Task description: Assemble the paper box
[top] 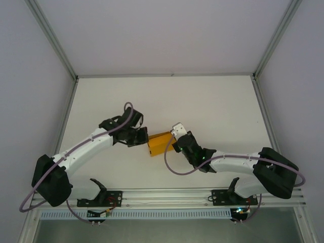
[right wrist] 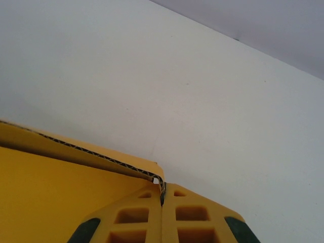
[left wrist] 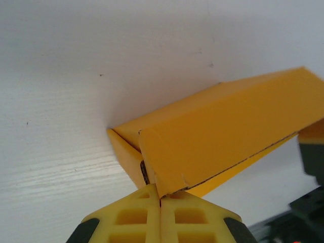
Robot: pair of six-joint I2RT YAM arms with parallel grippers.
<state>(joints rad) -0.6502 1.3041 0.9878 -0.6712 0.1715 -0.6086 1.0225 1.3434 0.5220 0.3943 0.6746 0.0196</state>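
White table [top: 167, 96] seen from above: the orange-yellow paper box [top: 159, 143] sits mid-table between the left gripper [top: 142, 137] and the right gripper [top: 174, 145], each touching one end. From the left wrist, the left gripper [left wrist: 160, 200] is clenched on the bottom corner of a box flap, the box extending up and right. From the right wrist, the right gripper [right wrist: 162, 195] is clenched on a corner of the card's edge, the box lying to its left.

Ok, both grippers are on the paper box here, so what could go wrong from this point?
1. The left gripper is shut on just a flap corner of the paper box; the thin card could slip out or tear if pulled.
2. The right gripper likewise pinches only a card edge, so opposing pulls might crease the box.
3. The seam under the flap gapes in the left wrist view; it may spring open on release.
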